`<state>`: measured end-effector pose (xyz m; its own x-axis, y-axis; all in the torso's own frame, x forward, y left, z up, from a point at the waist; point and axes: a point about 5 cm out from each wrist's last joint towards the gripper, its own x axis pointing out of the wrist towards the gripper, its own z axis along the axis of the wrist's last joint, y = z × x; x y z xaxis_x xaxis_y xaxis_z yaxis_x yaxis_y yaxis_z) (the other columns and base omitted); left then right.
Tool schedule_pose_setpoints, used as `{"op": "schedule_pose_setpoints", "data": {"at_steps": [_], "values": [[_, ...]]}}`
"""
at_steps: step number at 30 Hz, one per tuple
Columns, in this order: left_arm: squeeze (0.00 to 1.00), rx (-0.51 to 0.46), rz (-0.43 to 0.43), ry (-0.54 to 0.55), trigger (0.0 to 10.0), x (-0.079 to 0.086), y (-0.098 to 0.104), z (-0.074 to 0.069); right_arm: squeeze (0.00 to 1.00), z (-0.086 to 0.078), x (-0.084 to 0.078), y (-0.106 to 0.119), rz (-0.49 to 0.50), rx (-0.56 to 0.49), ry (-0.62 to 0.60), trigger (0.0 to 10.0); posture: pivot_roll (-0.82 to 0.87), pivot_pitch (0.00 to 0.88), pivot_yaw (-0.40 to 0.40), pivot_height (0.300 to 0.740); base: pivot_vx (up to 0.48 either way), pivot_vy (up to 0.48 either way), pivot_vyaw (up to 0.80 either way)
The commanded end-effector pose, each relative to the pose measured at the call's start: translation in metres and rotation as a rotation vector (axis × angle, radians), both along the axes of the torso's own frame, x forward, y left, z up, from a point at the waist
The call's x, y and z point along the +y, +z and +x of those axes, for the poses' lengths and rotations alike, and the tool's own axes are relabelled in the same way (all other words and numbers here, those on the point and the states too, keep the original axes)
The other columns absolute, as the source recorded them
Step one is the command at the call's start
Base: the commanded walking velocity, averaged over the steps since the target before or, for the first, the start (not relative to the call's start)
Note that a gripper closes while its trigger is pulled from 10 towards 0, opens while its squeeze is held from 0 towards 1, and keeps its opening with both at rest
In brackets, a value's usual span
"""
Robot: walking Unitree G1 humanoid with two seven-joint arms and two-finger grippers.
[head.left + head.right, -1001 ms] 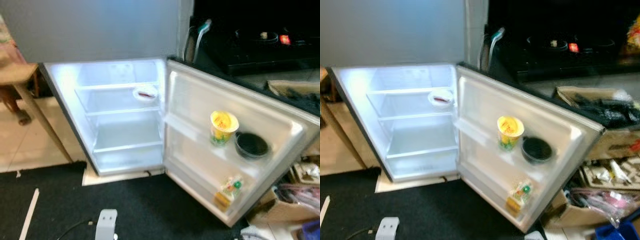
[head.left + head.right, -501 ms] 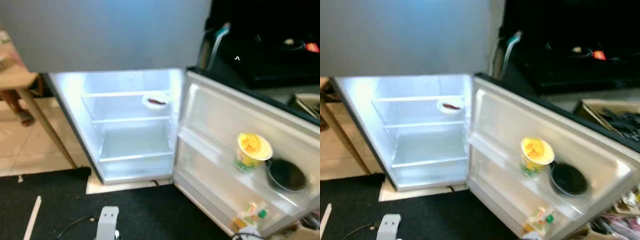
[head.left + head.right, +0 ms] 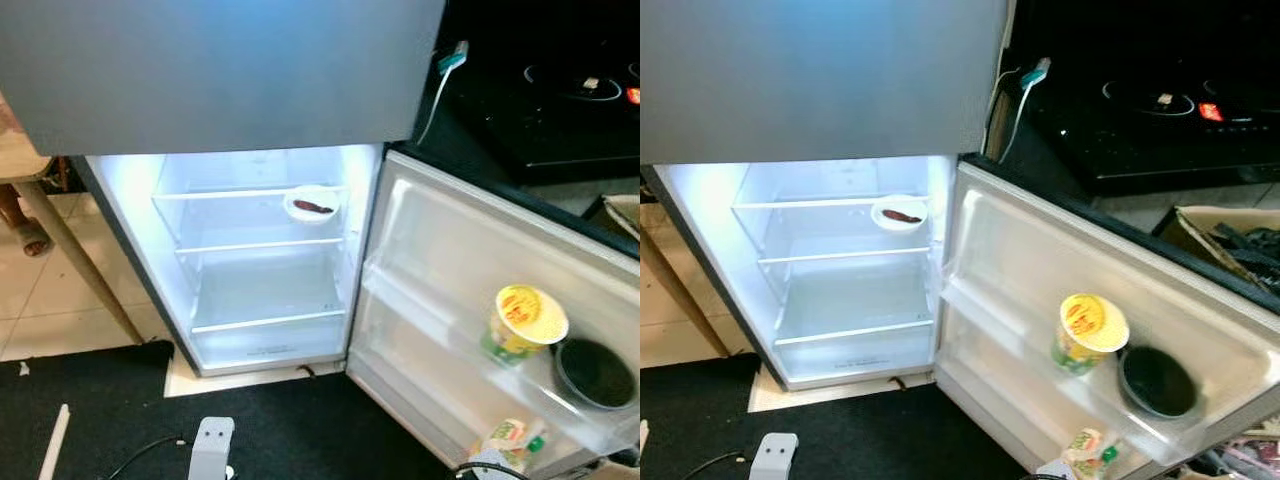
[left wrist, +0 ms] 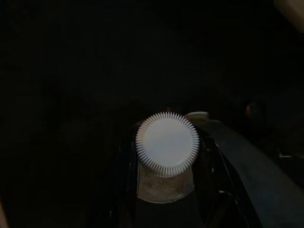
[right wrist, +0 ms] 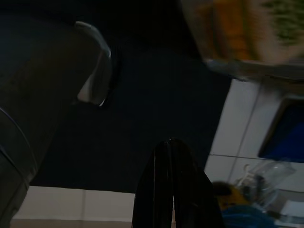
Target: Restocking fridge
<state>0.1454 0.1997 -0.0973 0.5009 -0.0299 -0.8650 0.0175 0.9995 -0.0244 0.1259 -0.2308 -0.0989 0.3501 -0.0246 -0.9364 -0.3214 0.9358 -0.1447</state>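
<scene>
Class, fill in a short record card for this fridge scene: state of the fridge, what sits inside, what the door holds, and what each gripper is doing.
Fridge: lower door swung wide open, interior lit
Inside shelves: one small white dish with something dark red on it, on the upper shelf
Door rack: yellow-lidded cup, black bowl beside it, small carton in the rack below
Left gripper: shut on a white-capped bottle
Right gripper: shut, holding nothing, above the dark floor mat
</scene>
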Motion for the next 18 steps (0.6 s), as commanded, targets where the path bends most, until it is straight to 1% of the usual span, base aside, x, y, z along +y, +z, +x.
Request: {"op": "schedule_pose_setpoints", "data": {"at_steps": [1, 5, 6, 10, 17, 18], "values": [[0.0, 0.008, -0.021, 0.002, 10.0, -0.0048, -0.0013, -0.0017, 0.0, -0.0021, -0.0062, 0.0007, -0.018, 0.009, -0.012, 10.0, -0.09, 0.0, -0.014, 0.74, 0.0, 0.0, 0.0], [0.0, 0.008, -0.026, 0.001, 10.0, -0.0053, -0.0015, -0.0021, 0.0, -0.0033, -0.0062, 0.0002, -0.02, 0.023, -0.008, 10.0, -0.08, 0.0, -0.013, 0.74, 0.0, 0.0, 0.0], [0.0, 0.008, -0.027, 0.002, 10.0, -0.0053, -0.0016, -0.0022, 0.0, -0.0034, -0.0059, 0.0001, -0.019, 0.027, 0.0, 10.0, -0.08, 0.0, -0.013, 0.74, 0.0, 0.0, -0.43], [0.0, 0.005, -0.038, 0.011, 10.0, -0.0054, -0.0016, -0.0027, 0.0, -0.0058, -0.0035, -0.0012, -0.01, 0.042, 0.006, 10.0, -0.08, 0.0, -0.013, 0.74, 0.0, 0.0, -0.8], [0.0, -0.007, -0.053, 0.025, 10.0, -0.0057, -0.0011, -0.0018, 0.0, -0.0061, -0.0021, -0.0016, -0.006, 0.038, 0.003, 10.0, -0.08, 0.0, -0.013, 0.74, 0.0, 0.0, -0.8], [0.0, -0.012, -0.052, 0.025, 10.0, -0.0057, -0.0007, -0.0007, 0.0, -0.0055, -0.0021, -0.0014, -0.004, 0.029, -0.009, 10.0, -0.08, 0.0, -0.012, 0.74, 0.0, 0.0, -0.41]]}}
